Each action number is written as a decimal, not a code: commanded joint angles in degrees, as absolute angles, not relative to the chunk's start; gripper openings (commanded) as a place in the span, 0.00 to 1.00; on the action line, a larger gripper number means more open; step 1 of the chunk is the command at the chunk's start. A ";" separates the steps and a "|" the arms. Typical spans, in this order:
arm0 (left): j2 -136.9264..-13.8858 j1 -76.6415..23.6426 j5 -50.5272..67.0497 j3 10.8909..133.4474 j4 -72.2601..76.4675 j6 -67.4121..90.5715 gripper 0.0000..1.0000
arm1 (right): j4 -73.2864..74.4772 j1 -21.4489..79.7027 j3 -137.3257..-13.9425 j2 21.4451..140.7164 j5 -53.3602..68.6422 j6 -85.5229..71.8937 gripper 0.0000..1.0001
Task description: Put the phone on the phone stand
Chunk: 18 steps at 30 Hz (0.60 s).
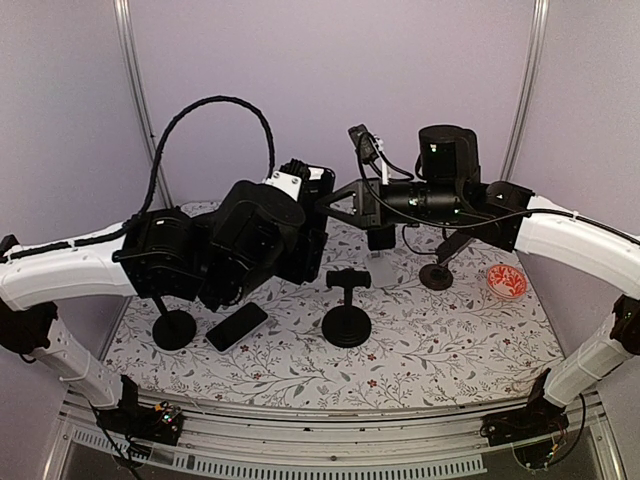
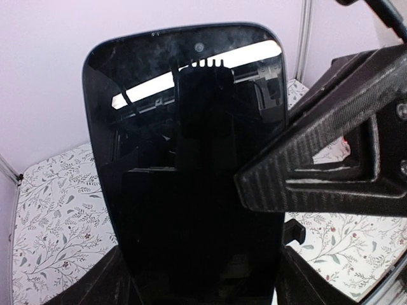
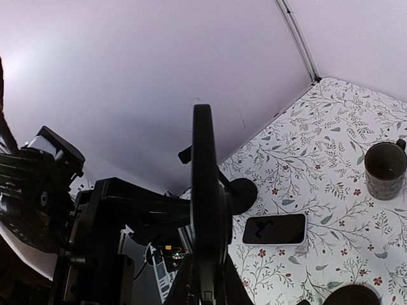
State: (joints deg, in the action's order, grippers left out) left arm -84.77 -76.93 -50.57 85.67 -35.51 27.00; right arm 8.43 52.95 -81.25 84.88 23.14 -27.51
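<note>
Above the rear centre of the bench [image 1: 430, 350], the phone [image 2: 184, 159] is held clear of the surface between the two arms. In the left wrist view it is presented upright, with its dark glass face turned to that camera. The left jaws are spread wide across the width of the phone, and its lower part is seated between them. The right jaws are closed tight on the phone. In the right wrist view the phone is seen edge-on as a thin dark bar rising from between them. In the left wrist view, a carbon-patterned finger [image 2: 331, 159] of the right jaws is seen against the phone's side edge. The phone stand [image 1: 347, 310] is located near the centre of the bench, below the held phone and well apart from it. A second phone [image 1: 237, 326] is laid flat toward the near left corner, between the phone stand and a round-based post [image 1: 172, 325]. A red-and-white bowl [image 1: 507, 282] is positioned near the right edge.
</note>
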 commanded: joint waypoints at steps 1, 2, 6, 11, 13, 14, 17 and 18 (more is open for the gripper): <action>-85.97 -77.86 -51.74 88.51 -34.71 25.96 0.66 | 6.18 53.40 -81.63 85.23 23.37 -27.29 0.00; -86.33 -77.82 -51.50 88.89 -35.40 25.65 0.79 | 6.19 53.39 -81.71 85.05 23.04 -27.12 0.00; -85.76 -77.96 -46.19 89.49 -36.19 21.90 0.99 | 7.58 53.31 -82.37 83.57 22.06 -25.59 0.00; -77.28 -77.90 -34.09 83.29 -32.30 18.33 0.99 | 13.73 53.34 -83.23 80.39 23.81 -19.17 0.00; -72.85 -77.64 -25.04 79.77 -29.76 14.83 0.98 | 15.54 53.29 -82.06 78.61 25.49 -16.45 0.00; -70.84 -77.57 -21.81 78.47 -29.03 13.49 0.97 | 16.16 53.31 -81.24 77.58 26.39 -14.97 0.00; -66.29 -76.77 -9.95 74.90 -26.47 7.71 0.87 | 18.11 53.30 -79.04 75.46 29.92 -12.44 0.00; -65.76 -76.16 -8.39 74.74 -26.49 7.36 0.85 | 18.96 53.30 -78.45 75.03 31.76 -11.90 0.00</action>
